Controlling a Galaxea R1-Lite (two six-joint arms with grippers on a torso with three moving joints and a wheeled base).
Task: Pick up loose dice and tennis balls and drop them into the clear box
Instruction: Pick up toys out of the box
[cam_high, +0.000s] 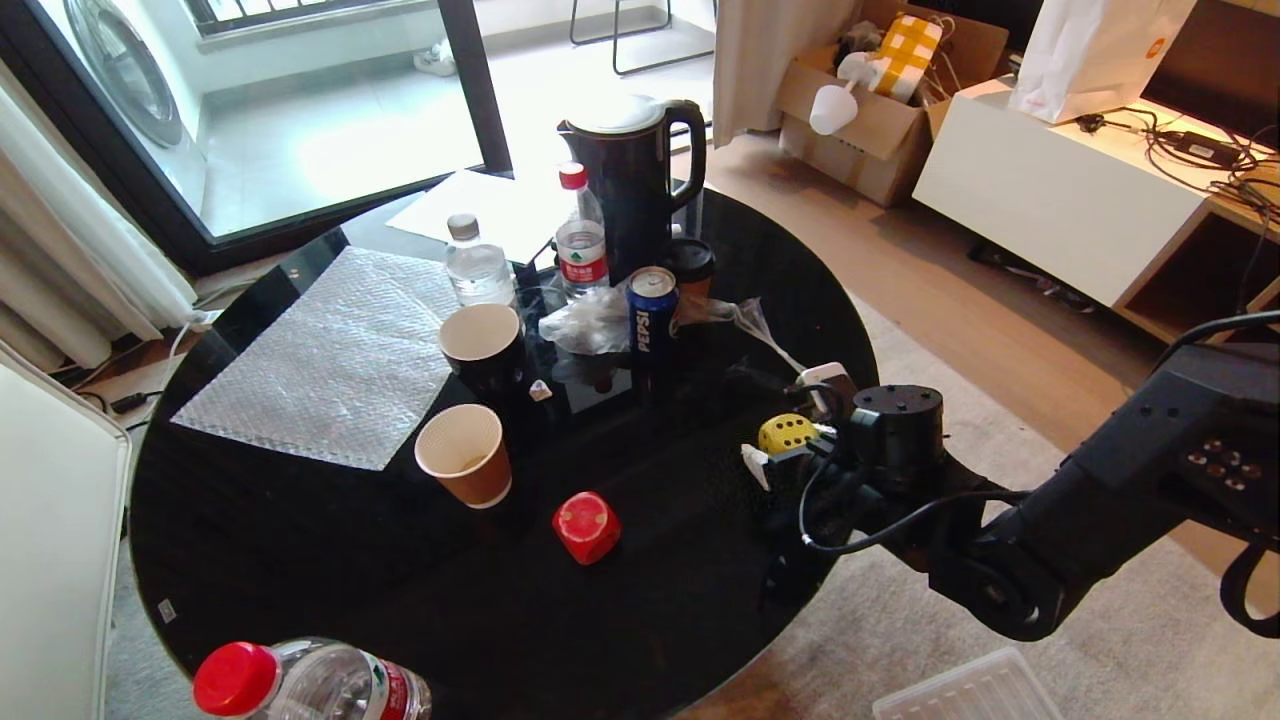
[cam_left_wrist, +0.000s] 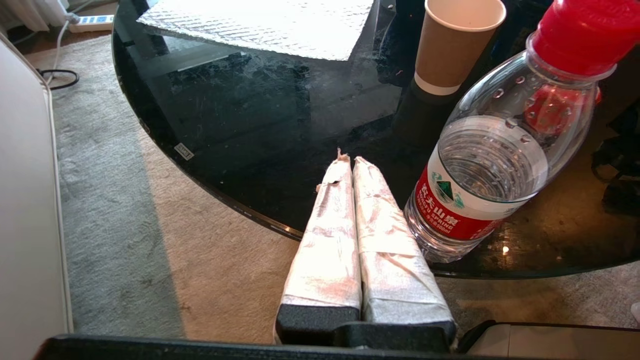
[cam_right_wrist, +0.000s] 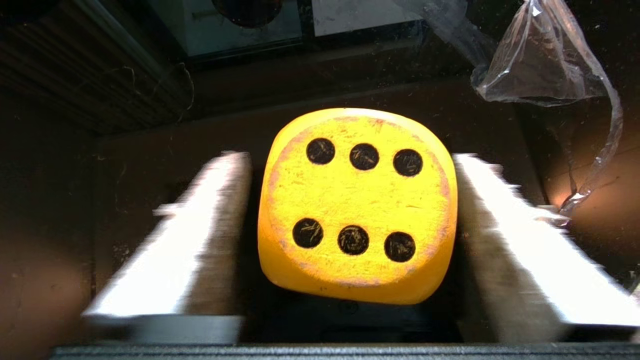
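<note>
Closing in on the yellow die (cam_right_wrist: 356, 205)

Your right gripper (cam_right_wrist: 350, 240) straddles it, not clamped yet; near the table's right edge, an off-centre squeeze could squirt it away.

Yellow die (cam_right_wrist: 357, 204) (six pips up) sits btwn right end effector (cam_right_wrist: 350, 235) fingers, on dark tabletop.
</note>
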